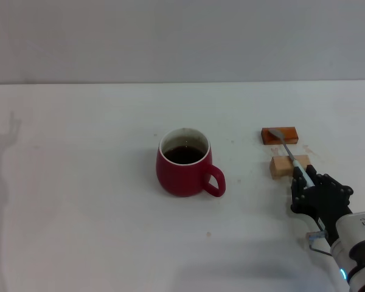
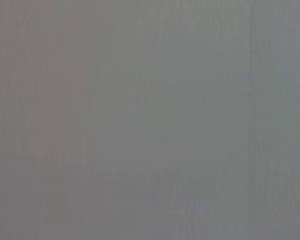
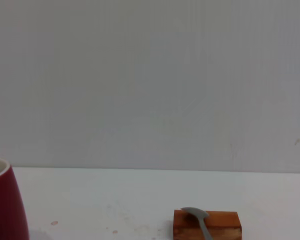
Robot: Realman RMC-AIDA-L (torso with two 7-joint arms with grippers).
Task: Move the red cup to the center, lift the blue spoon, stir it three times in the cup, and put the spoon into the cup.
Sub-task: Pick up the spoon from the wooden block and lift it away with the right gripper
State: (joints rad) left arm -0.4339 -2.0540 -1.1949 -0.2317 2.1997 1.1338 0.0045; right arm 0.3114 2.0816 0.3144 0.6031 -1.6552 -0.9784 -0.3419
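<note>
The red cup (image 1: pixel 182 173) stands upright mid-table with dark liquid inside and its handle turned toward the front right; its side also shows in the right wrist view (image 3: pixel 7 205). The blue spoon (image 1: pixel 289 151) lies across two blocks to the right, with its grey bowl (image 3: pixel 196 214) on the orange-brown block (image 1: pixel 280 135) and its pale handle over the wooden block (image 1: pixel 283 165). My right gripper (image 1: pixel 306 182) is at the handle's near end, low over the table. The left gripper does not show in any view.
The orange-brown block (image 3: pixel 220 224) appears again in the right wrist view. The white table (image 1: pixel 79 182) runs back to a grey wall. The left wrist view holds only a plain grey surface.
</note>
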